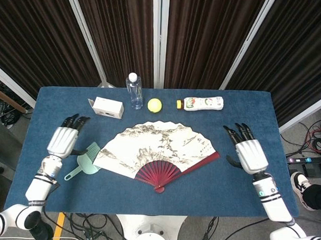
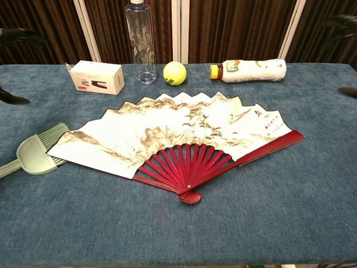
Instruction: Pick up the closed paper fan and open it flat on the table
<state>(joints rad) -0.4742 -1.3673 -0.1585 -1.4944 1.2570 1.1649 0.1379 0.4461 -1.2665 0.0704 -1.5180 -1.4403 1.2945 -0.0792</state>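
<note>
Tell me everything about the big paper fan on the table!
The fan lies spread wide open and flat on the blue table. Its leaf looks like cream paper, pleated, painted with grey mountains and a little writing. Dark red ribs run down to a pivot at its near edge. Its left end lies over the tip of a green brush. Neither hand touches it.
</note>
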